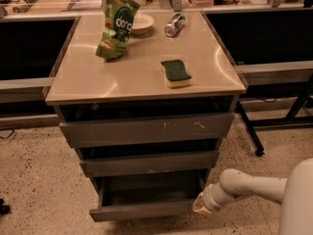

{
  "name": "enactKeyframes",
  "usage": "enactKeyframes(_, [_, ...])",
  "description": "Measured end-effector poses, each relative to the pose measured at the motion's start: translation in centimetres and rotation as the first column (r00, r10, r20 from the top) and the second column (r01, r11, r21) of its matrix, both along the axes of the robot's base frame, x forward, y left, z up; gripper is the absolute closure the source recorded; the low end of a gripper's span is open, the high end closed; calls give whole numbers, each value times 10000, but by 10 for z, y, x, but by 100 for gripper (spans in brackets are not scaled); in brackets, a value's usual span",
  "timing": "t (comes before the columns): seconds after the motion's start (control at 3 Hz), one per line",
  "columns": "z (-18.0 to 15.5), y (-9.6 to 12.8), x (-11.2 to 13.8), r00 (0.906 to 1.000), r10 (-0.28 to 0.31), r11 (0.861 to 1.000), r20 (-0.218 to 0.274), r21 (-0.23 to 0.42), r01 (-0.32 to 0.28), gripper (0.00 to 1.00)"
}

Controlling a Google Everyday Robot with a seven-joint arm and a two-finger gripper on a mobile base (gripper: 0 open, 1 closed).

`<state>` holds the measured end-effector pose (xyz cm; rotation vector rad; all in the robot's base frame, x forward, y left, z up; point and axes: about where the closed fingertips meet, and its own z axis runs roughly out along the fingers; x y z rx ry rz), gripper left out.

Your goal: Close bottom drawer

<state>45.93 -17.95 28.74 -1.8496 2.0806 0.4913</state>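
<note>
A small cabinet with a beige top (pixel 146 77) holds three dark grey metal drawers. The lowest, the narrow plain-fronted bottom drawer (pixel 142 210), stands pulled out near the speckled floor (pixel 34 180). Its shadowed inside seems bare, though the view is too dim to be sure. The middle grey drawer front (pixel 149 163) and the tall scratched top drawer front (pixel 146 129) also sit slightly out.

The white arm's gripper (pixel 199 205) is at the right end of the bottom drawer's front, apparently touching it; whether it is open or closed cannot be told.

Four things rest on top: one green snack bag (pixel 116 26), one shallow white bowl (pixel 142 22), one silver can on its side (pixel 174 24) and one green-and-yellow sponge (pixel 176 73).
</note>
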Motion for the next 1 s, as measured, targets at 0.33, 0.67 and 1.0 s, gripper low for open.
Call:
enactKeyframes(0.33, [-16, -4, -6, 10000, 74, 9999, -36, 93, -74, 100])
enactKeyframes(0.67, [-48, -3, -11, 9997, 250, 9986, 38, 454, -252, 100])
enactKeyframes(1.0, [-86, 8, -12, 9982, 604, 9932, 62, 996, -607, 100])
